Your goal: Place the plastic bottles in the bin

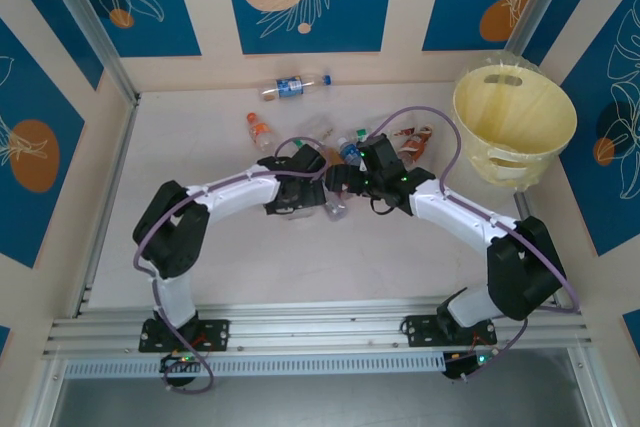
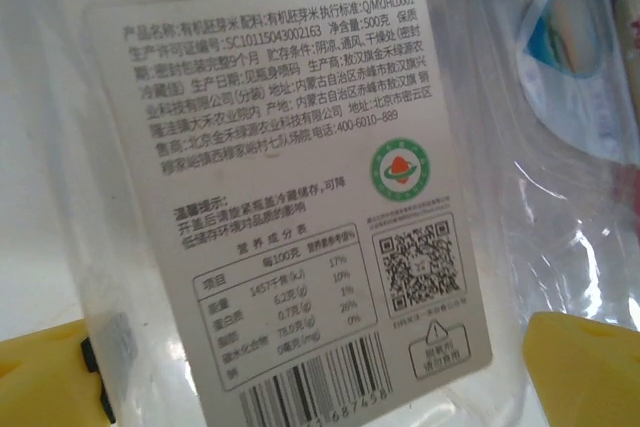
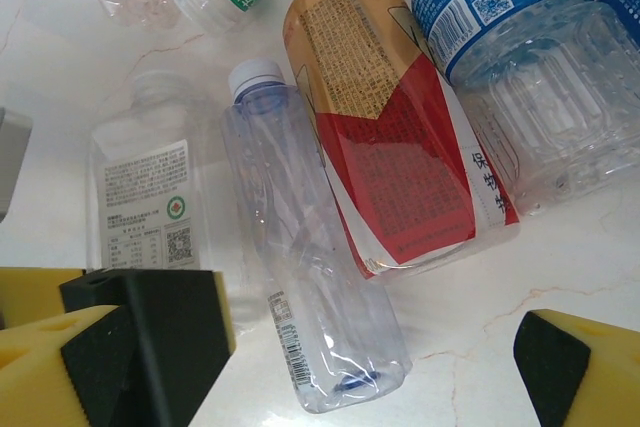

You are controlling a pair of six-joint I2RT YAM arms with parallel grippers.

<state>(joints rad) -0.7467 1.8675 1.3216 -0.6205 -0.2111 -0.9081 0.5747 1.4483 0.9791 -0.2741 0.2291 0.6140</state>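
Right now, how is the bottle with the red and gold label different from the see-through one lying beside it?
The red-and-gold bottle is wrapped in a big label; the see-through bottle has just a thin barcode strip. The red-and-gold bottle is fatter, the see-through bottle slimmer. Both lie on their sides, side by side, pale caps on.

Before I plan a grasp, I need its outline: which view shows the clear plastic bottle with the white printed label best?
Right wrist: the clear plastic bottle with the white printed label shows from neck to label. Left wrist gives its label close up, edges cut off. Top external: too small to pick out.
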